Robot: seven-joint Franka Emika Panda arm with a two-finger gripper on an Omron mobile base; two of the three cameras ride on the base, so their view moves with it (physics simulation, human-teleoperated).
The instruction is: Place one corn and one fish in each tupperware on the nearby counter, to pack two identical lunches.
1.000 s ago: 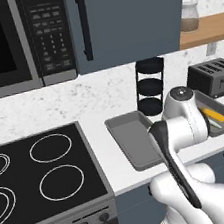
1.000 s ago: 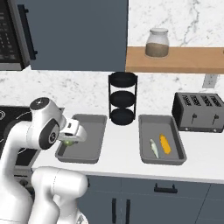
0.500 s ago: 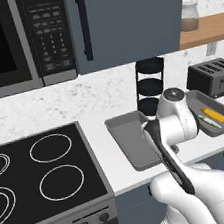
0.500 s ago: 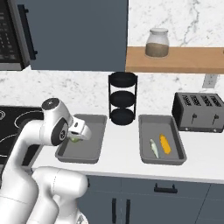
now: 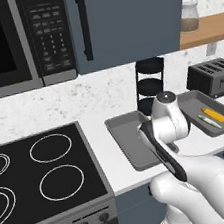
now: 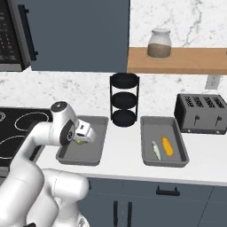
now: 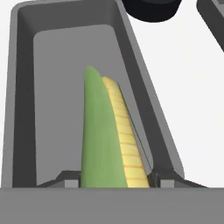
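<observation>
Hand view: we see the gripper (image 7: 113,181) clamped on the green-husked corn (image 7: 107,140), its long axis running lengthwise directly over the left tupperware (image 7: 24,87) floor.

Even, soft light falls across all three views, bright with no visible lamp. The white countertop (image 6: 133,155) is close to washed out but keeps its edge. Shadows are faint: a slight darkening inside the grey trays (image 6: 165,155) and under the black tiered stand (image 6: 124,99). The glossy white arm (image 5: 170,121) carries smooth shading with no hard glare. Edges are crisp with a rendered flatness, and straight lines stay straight toward the borders. In the hand view the corn (image 7: 109,140) looms large and slightly soft, with blocky texture.
</observation>
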